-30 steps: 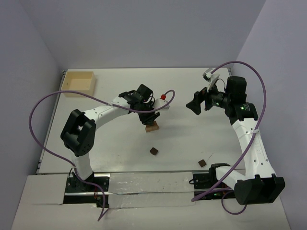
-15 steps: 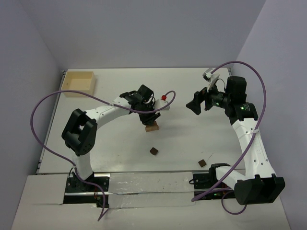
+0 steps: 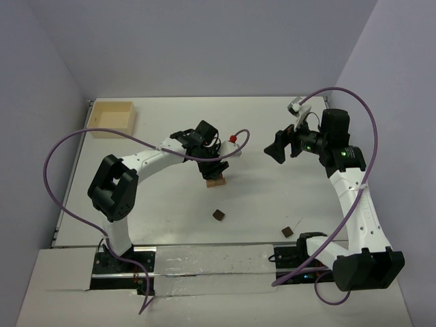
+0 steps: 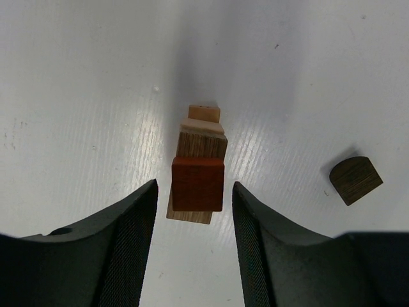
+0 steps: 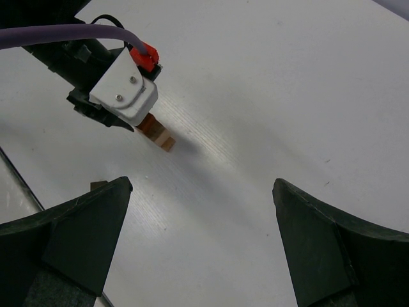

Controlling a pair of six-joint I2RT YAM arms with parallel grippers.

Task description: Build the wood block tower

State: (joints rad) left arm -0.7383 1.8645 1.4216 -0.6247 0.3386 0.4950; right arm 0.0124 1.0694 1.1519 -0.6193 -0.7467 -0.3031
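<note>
The wood block tower (image 3: 216, 180) stands mid-table: light tan pieces at the bottom and a reddish-brown cube (image 4: 198, 184) on top. My left gripper (image 3: 212, 167) hangs right over it. In the left wrist view the left gripper (image 4: 194, 187) is open, its jaws on either side of the red cube with a gap on each side. My right gripper (image 3: 276, 153) is open and empty, raised to the right of the tower. The right wrist view shows that gripper (image 5: 201, 184) and the tower (image 5: 160, 137) partly hidden under the left wrist.
Two loose dark brown blocks lie nearer the front: one (image 3: 219, 215) below the tower, also in the left wrist view (image 4: 355, 180), and one (image 3: 287, 231) near the right arm's base. A pale square wooden box (image 3: 112, 117) sits at the back left corner.
</note>
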